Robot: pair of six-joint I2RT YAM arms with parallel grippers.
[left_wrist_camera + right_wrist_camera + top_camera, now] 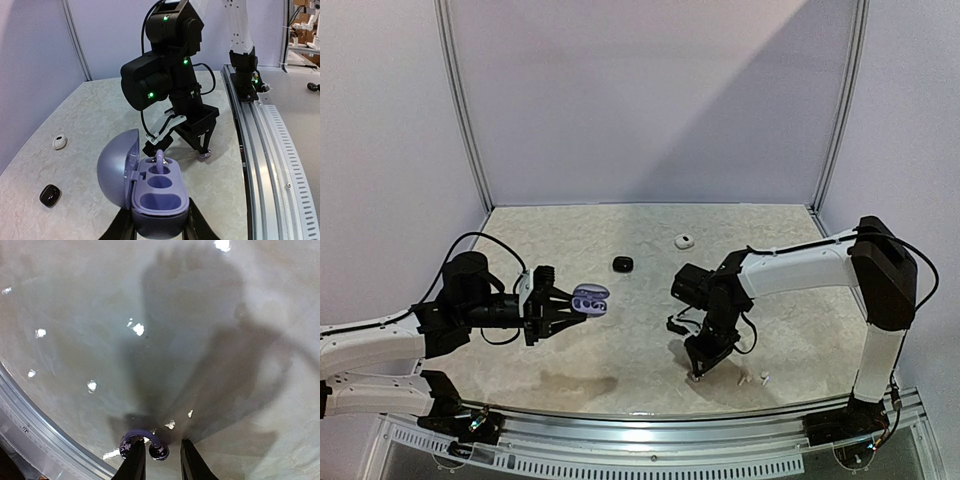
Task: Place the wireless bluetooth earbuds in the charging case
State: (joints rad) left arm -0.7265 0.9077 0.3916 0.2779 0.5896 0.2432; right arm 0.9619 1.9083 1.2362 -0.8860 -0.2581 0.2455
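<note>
The step in hand looks like the pickup of the second purplish earbud, with its mate already seated. The left pincer [568, 303] is clamped on the purple charging case [160, 200] and holds it off the surface [620, 350], lid [117, 172] swung open to one side and the cavities facing up. One earbud [159, 159] sits in the far cavity, and the near one is empty. The loose purplish earbud [146, 441], with its curved hook, lies on the surface at the tips of the right pincer [696, 372]. The fingers stand narrowly apart about it, the bud pressed closer to one finger than the other. Whether they already pinch it I cannot tell. The white stemmed pair [755, 379] lies on the surface just beside that pincer, near the front edge. A small black case [622, 263] and a small white one [684, 240] rest farther back, well apart from both arms. The next move, as I judge it, calls for a firm, centred pinch on so small and rounded a piece. After that comes a lift and a carry across to the empty cavity, with the bud turned to match the hollow. The right arm folds at the elbow and points its wrist steeply down. The left arm reaches in low and nearly level, offering the case toward the other arm.
</note>
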